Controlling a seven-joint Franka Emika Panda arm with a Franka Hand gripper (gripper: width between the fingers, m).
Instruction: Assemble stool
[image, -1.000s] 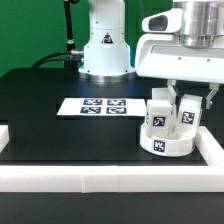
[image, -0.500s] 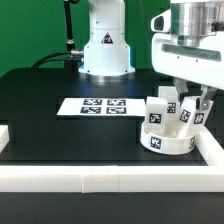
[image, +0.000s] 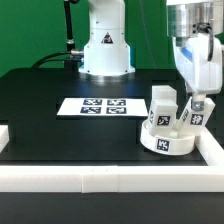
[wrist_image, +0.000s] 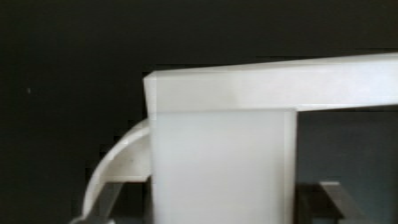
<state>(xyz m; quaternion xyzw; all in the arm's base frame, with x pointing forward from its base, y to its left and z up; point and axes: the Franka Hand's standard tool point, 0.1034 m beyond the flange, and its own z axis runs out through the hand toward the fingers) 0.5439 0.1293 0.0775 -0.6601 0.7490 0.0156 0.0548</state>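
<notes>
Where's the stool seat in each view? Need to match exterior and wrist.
Exterior view: the round seat lies at the exterior view's right, near the border rail, legs standing in it, with the end effector above them.
Wrist view: only a curved white edge beside a big white leg; probably the seat.
Shared landmark: the leg at the end effector.

Stool seat (image: 167, 141) sits flat by the border rail (image: 150, 178) w/ legs (image: 161, 103) in it; gripper (image: 200, 108) on one leg at exterior view's right

Arm reaches straight down, gripper (image: 199, 108) low, fingers pointing downward
</notes>
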